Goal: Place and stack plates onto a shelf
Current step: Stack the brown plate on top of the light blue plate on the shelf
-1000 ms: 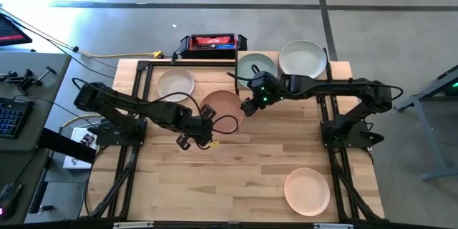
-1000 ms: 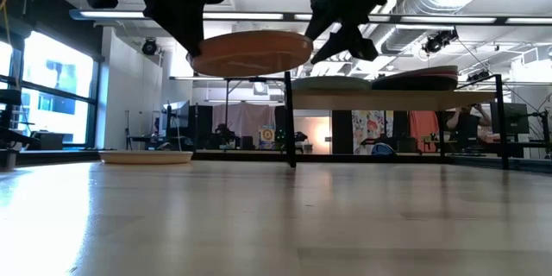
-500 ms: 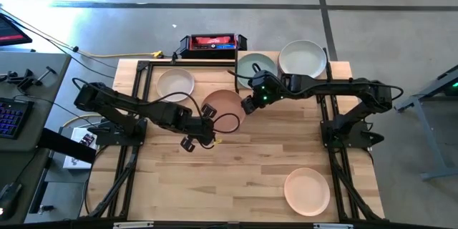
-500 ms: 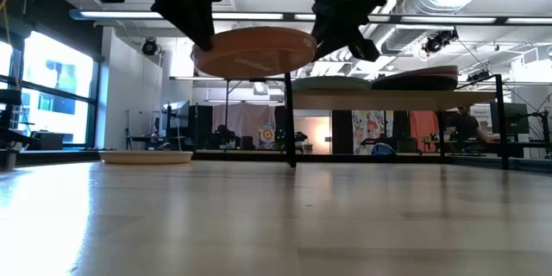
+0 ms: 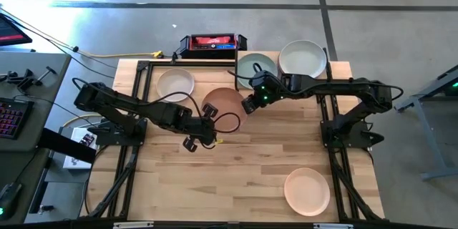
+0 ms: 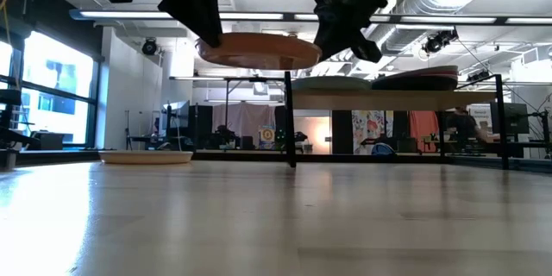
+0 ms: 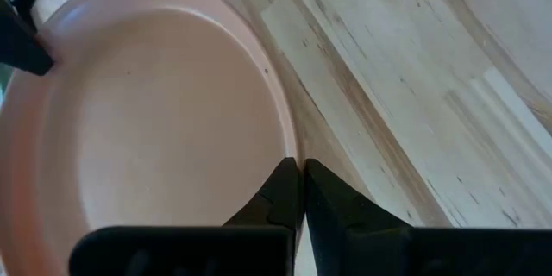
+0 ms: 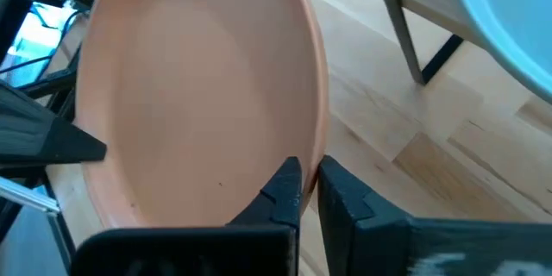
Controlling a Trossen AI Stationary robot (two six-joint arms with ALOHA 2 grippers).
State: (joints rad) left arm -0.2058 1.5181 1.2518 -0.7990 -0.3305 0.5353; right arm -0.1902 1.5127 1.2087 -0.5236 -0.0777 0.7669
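A peach plate [image 5: 222, 104] hangs in the air over the table's middle, held between both grippers. My left gripper [image 5: 208, 119] is shut on its near-left rim. My right gripper [image 5: 247, 105] is shut on its right rim. In the low view the plate [image 6: 257, 52] sits about level, well above the tabletop. The shelf [image 6: 388, 101] stands at the back right. On it rest a sage green plate [image 5: 255, 66] and a pale plate [image 5: 303, 57], each on its base. My left gripper pinches the plate's rim [image 7: 289, 142] between its two fingers, one on the inner face and one outside. The fingers slant down from the table's near-left side. The plate is clear of the table. My right gripper pinches the opposite rim [image 8: 321, 138] between its two fingers, one above the inner face and one outside. The fingers slant down from the table's right side. The plate hangs clear between both holds.
A cream plate [image 5: 176, 84] lies on the table at the far left, and another pale peach plate [image 5: 308, 191] lies near the front right. A red and black box [image 5: 212, 43] sits beyond the far edge. The shelf's black legs [image 6: 291, 121] stand close behind the held plate.
My right gripper has shut on the peach plate's right rim, having stood open around it a second ago. My left gripper has turned at the wrist, and the plate, tilted down toward the left before, now sits nearly level in the air.
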